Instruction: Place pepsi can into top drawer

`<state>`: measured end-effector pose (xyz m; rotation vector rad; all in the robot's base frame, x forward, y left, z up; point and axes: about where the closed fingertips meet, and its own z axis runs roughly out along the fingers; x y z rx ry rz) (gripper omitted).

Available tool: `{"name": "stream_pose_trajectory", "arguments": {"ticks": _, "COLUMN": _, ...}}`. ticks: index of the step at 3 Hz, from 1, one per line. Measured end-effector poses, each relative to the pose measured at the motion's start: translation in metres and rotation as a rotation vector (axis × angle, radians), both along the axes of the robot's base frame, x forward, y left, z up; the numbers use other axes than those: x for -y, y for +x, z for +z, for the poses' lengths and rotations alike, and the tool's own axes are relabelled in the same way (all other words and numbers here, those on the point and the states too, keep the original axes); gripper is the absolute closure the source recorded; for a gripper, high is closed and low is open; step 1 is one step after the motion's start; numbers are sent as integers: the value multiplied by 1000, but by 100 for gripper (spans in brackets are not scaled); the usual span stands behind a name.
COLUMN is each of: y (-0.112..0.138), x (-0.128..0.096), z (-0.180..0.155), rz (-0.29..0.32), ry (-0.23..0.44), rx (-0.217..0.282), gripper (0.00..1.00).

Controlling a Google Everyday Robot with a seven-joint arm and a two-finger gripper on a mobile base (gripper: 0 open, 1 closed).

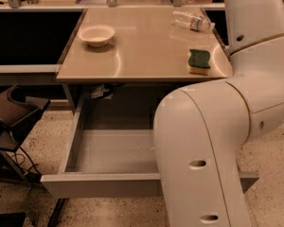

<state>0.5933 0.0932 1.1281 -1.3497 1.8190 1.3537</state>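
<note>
The top drawer (75, 186) is pulled open under the table; its grey inside shows nothing in the part I can see, and my arm hides its right half. My white arm (227, 126) fills the right of the view and rises past the top edge. The gripper is out of view above the frame. The pepsi can is not in view either.
On the tan table (132, 56) stand a white bowl (96, 34) at the back left, a clear plastic water bottle (191, 21) lying at the back right, and a green-and-yellow sponge (199, 61) near the right edge. A dark chair (12, 115) stands at the left.
</note>
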Motion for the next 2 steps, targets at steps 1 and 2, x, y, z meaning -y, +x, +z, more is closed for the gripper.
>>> {"name": "stream_pose_trajectory", "arguments": {"ticks": 1, "y": 9, "x": -5, "z": -13, "rz": -10, "ry": -2, "rx": -56, "gripper": 100}}
{"name": "stream_pose_trajectory", "arguments": {"ticks": 2, "y": -1, "x": 6, "z": -24, "rz": -74, "ry": -125, "rx": -127, "gripper": 100}}
